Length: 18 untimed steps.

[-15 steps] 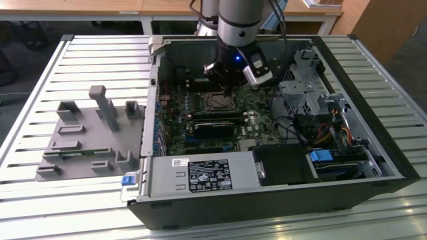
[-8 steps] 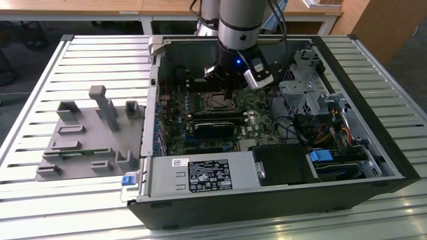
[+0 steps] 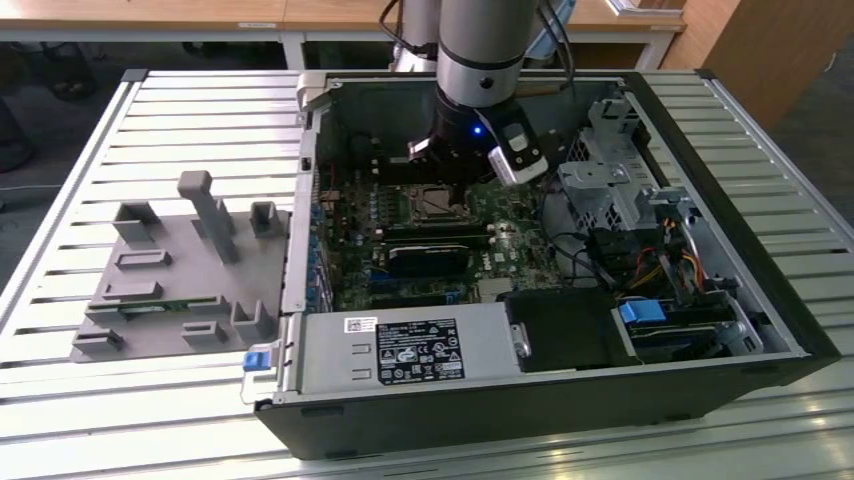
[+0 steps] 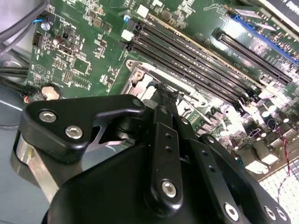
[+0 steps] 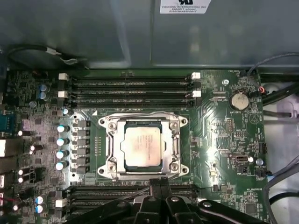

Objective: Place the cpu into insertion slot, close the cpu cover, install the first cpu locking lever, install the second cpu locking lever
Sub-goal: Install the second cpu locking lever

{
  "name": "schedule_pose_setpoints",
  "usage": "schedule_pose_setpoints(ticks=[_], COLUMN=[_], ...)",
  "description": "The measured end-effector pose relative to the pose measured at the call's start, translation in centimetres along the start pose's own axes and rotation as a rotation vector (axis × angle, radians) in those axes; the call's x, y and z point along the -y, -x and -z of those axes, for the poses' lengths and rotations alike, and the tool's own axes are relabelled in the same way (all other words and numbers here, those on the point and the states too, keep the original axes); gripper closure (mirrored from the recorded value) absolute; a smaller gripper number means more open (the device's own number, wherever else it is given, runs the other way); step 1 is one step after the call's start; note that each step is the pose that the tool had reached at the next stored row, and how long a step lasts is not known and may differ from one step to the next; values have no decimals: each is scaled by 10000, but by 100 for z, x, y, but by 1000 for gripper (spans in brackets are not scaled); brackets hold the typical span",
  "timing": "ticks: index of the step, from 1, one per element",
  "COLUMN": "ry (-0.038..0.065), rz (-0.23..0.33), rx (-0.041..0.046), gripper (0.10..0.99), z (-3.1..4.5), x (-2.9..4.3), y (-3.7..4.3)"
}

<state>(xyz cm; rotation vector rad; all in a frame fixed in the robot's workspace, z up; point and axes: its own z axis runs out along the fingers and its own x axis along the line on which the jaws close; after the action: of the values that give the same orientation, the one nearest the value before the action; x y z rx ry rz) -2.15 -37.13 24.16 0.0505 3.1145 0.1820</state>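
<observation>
In the exterior view, a pale grey slatted metal tabletop (image 3: pixel 160 130) of long parallel ribs spans the scene, catching bright glare along its near edge. Behind it stands a light wooden desk with white legs (image 3: pixel 287 25). A brown wooden cabinet panel (image 3: pixel 761 50) rises at the exterior view's right. Dark grey floor (image 3: pixel 34 110) shows at the exterior view's left, under soft, even daylight.

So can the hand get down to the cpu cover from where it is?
Probably yes. The hand hangs just above the cpu cover, which lies flat over the cpu with nothing else above it. The memory slots alongside sit low and shouldn't block it.
</observation>
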Motion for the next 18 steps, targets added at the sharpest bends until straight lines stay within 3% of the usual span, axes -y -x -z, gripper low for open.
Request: schedule_pose_setpoints(ticks=[10, 18], ry=[4, 5], rz=[80, 130], rx=[-10, -15], gripper=[980, 980], z=[-35, -35], x=[48, 65], y=[-45, -261])
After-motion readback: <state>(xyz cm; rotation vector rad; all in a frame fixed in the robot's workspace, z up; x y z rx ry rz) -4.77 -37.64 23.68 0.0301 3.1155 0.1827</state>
